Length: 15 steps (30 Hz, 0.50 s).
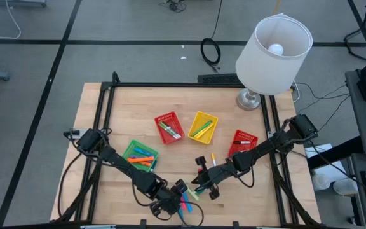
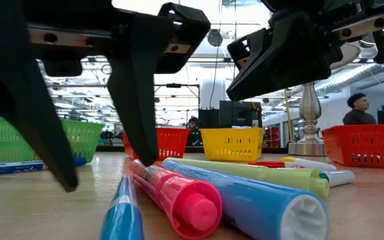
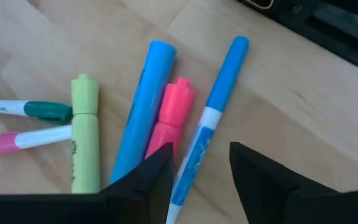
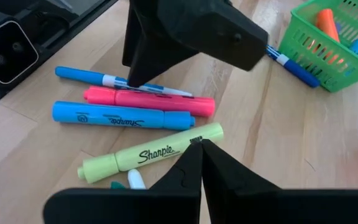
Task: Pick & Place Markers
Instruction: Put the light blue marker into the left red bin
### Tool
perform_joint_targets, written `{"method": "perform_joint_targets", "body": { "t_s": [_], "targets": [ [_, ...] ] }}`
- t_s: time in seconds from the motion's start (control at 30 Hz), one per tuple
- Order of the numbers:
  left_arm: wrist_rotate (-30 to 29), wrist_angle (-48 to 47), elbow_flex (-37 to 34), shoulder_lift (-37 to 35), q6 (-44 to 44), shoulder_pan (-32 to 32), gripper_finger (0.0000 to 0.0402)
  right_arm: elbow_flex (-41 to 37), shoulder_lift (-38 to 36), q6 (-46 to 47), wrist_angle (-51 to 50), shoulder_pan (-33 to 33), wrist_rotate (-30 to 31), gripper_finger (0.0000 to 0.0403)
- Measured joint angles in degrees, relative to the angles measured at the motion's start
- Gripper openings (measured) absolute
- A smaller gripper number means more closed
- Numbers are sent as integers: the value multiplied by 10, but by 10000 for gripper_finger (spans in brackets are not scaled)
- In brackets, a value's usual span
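Markers (image 1: 189, 202) are lying in a loose cluster at the lower centre of the high view, on the bare wood of the table (image 1: 119, 102) between the two grippers. In the right wrist view four show side by side: a thin blue pen (image 4: 114, 81), a pink highlighter (image 4: 148, 99), a blue highlighter (image 4: 120, 116) and a yellow-green highlighter (image 4: 151, 152), the pink and blue ones touching along their length. More markers are already sitting in the green basket (image 1: 140, 154), the red basket (image 1: 169, 126) and the yellow basket (image 1: 203, 126) in the middle of the high view; a second red basket (image 1: 243, 141) stands at right of centre.

The left gripper (image 3: 201, 171) is standing low over the cluster with its jaws apart and nothing between them, straddling the thin blue pen; one finger (image 3: 154, 177) is sitting on or just above the pink highlighter. The right gripper (image 4: 201, 163) is hovering beside the yellow-green highlighter with its jaws pressed together, holding nothing.

By the look of it, the step in hand is a pick from the pile by the left arm. The next move seems to call for settling the open jaws squarely around one marker, probably the blue pen, without catching the pink one beside it, then closing, lifting and carrying it to a basket.
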Motion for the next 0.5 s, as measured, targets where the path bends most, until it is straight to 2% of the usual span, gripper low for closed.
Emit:
{"method": "perform_joint_targets", "body": {
  "t_s": [0.17,0.5],
  "targets": [
    [5,-9,0,0,16,9,160,0,0,0,-2,0,0,0],
    [24,-22,0,11,31,15,118,0,0,-1,-9,0,0,0]
  ]
}}
